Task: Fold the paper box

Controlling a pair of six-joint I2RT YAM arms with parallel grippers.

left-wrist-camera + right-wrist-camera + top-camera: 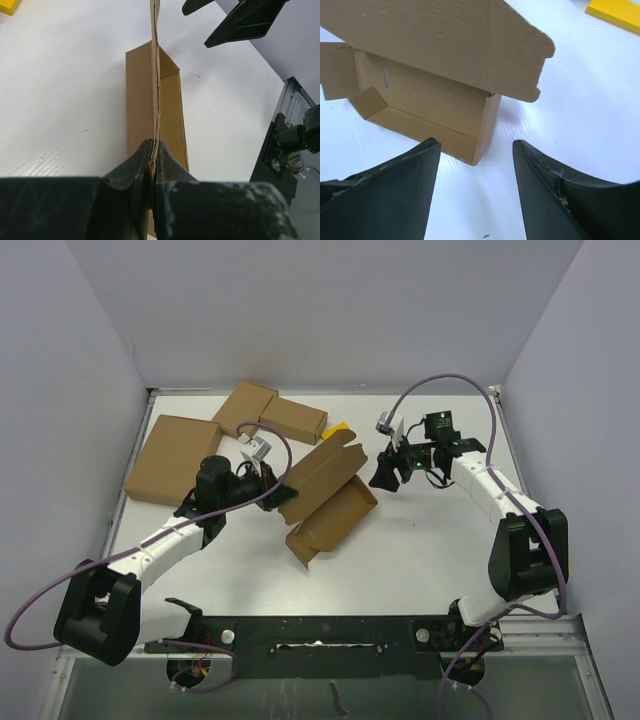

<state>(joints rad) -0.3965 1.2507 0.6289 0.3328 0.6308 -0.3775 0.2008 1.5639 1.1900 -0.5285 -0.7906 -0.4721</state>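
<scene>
While the left gripper [155,152] is clamped tight on the thin edge of the lid panel [445,40], the paper box [335,512] hangs over the middle of the white table [420,560], on a diagonal from lower left to upper right in the overhead view. Its long shallow tray hangs tilted off the table, open side facing the front. The lid panel rises from the tray's upper-left long side, raised off the tray rather than shut over it. Seen from the left wrist, that panel shows edge-on as a narrow wavy strip pinched between the two dark jaws, with the tray stretching away beneath it. At the tray's lower-left end small flaps stick outward, unfolded, and a narrow slot is cut in the wall near that end. The right gripper [475,144] hovers just off the box's upper-right end. Its jaws are spread wide, with only bare table and the near corner of the tray between them, and they do not touch the box. A yellow piece [337,430] lies beyond the box, near its upper end. Further left, a flat squarish brown carton [172,458] lies by the table's left edge, and two small brown cartons [272,412] touch each other at the back
</scene>
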